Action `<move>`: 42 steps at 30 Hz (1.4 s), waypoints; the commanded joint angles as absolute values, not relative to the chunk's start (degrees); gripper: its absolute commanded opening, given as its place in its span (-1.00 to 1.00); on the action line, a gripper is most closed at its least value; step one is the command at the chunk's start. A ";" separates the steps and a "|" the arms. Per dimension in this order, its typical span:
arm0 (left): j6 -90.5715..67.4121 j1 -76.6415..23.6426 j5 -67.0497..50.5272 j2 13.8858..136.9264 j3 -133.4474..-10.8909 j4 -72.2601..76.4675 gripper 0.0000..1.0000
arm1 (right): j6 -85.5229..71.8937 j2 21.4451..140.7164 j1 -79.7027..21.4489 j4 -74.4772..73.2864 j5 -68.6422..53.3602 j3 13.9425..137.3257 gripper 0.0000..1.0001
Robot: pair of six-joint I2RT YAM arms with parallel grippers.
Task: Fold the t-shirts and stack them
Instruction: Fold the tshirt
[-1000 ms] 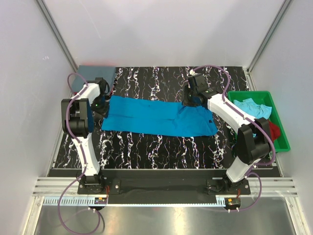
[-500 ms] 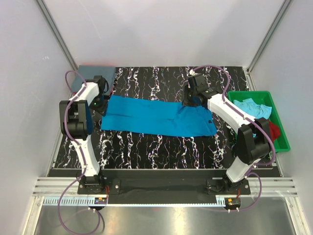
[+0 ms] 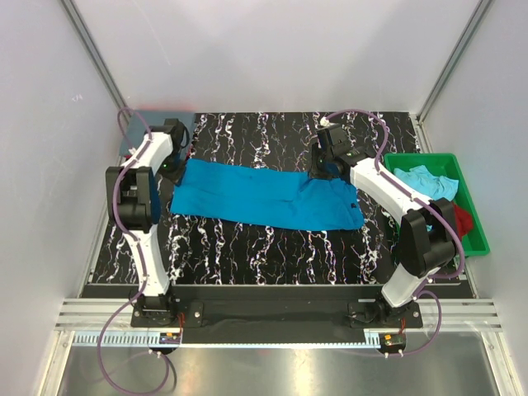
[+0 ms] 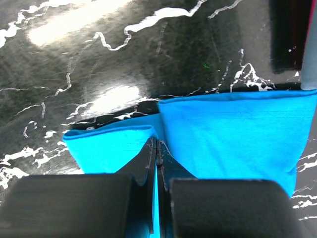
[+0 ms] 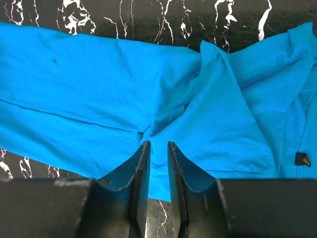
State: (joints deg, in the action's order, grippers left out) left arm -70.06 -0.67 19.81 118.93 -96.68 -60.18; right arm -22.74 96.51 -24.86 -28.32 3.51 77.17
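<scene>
One set of jaws, my left, holds one bright turquoise-blue cloth t-shirt point(image 3: 264, 194) lying on the black white-veined tabletop point(image 3: 272, 247). Its small dark tag point(image 5: 302, 158) is too small to read. The long axis runs left to right. My left gripper point(image 4: 156, 141) is pressed together on the left edge. My right gripper point(image 5: 156, 144), narrowly parted, hovers empty above a bunched fold near the right end.

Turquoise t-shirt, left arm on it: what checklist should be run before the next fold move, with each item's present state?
1. Left hand shut on the left end of the turquoise t-shirt: ok.
2. Right hand pinching cloth: not ok, empty above the shirt.
3. Shirt flat: not ok, bunched by the right hand.
4. Spare shirts inside the green tray, apart: ok.
5. Layers in the left grip: cannot tell.
</scene>
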 commanded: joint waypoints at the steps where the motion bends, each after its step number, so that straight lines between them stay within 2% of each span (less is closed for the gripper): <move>1: -67.42 -2.02 23.29 121.81 -100.63 -59.77 -1.00 | -21.97 96.15 -25.14 -26.81 5.19 76.90 -0.45; 10: -66.62 -2.02 25.84 124.45 -101.60 -60.47 -0.98 | -25.84 96.94 -23.03 -31.02 9.93 75.94 -0.44; 14: -66.53 -2.02 26.10 124.37 -101.61 -60.73 -0.71 | -26.72 97.64 -22.24 -31.55 9.93 75.94 -0.38; 15: -66.53 -2.02 26.19 123.76 -101.60 -60.82 -0.58 | -26.72 98.08 -21.98 -31.64 9.41 76.02 -0.36; 18: -66.10 -2.02 27.24 121.74 -101.69 -61.00 -0.44 | -24.97 99.22 -20.14 -31.64 5.13 77.34 -0.24; 23: -62.59 -2.28 28.65 117.60 -102.92 -60.91 -0.42 | -14.18 101.34 -16.62 -31.64 -3.41 81.12 -0.15; 27: -59.69 -3.60 27.87 114.35 -102.13 -60.82 -0.42 | -15.37 102.04 -8.72 -31.55 -17.57 80.07 -0.14; 34: -55.81 -5.45 22.86 115.13 -97.21 -57.83 -0.42 | -17.76 99.40 -6.50 -36.02 -18.55 75.59 -0.18; 42: -56.51 -5.45 20.22 118.56 -94.22 -54.93 -0.41 | -11.87 101.52 -5.71 -41.84 -9.76 71.99 -0.13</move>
